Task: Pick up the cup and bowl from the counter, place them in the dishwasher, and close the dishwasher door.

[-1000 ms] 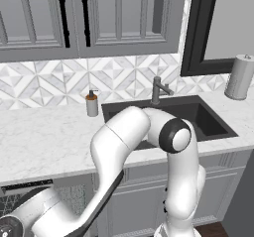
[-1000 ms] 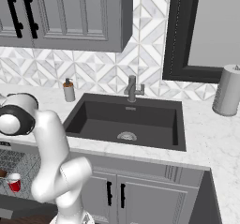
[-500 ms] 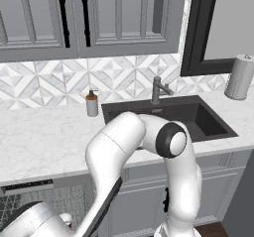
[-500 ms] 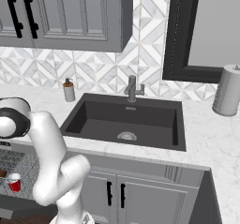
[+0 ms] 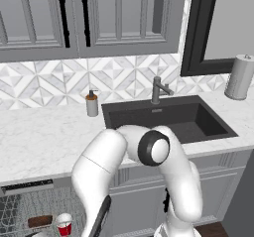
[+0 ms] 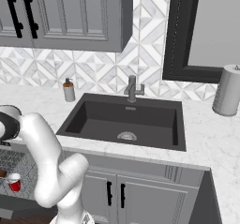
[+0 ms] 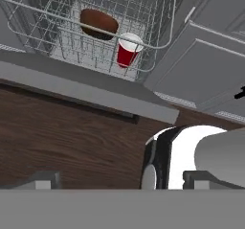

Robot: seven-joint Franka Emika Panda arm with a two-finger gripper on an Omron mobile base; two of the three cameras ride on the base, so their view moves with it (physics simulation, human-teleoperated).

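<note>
Grey wire rack (image 7: pixel 72 22) of the dishwasher (image 5: pixel 30 206) is taken as the landmark for this report.

Cup (image 7: pixel 128 50): red with a white rim, inside the rack, near its corner closest to the grey cabinet doors (image 7: pixel 210 74). It appears upright. It also shows in the rack in the left base view (image 5: pixel 64 224) and the right base view (image 6: pixel 14 182).

Bowl (image 7: pixel 98 23): dark brown, inside the rack, just beside the cup and further in from that corner. Whether the two touch cannot be told. In the left base view the bowl (image 5: pixel 40 221) lies just beside the cup.

Dishwasher door (image 7: pixel 76 86): open, its dark grey panel lying out in front of the rack, over the brown wood floor (image 7: pixel 67 142).

Tool (image 7: pixel 119 179): both fingertips (image 7: pixel 44 179) stand wide apart at the bottom of the hand view. Nothing lies between them; it has hold of nothing. It sits on the floor side of the door, well apart from the rack.

Desk (image 5: pixel 44 142): white marble, above the rack. On it are a soap bottle (image 5: pixel 92 104) beside the black sink (image 5: pixel 168 119), and a paper roll (image 5: pixel 240 76) past the sink's far end.
</note>
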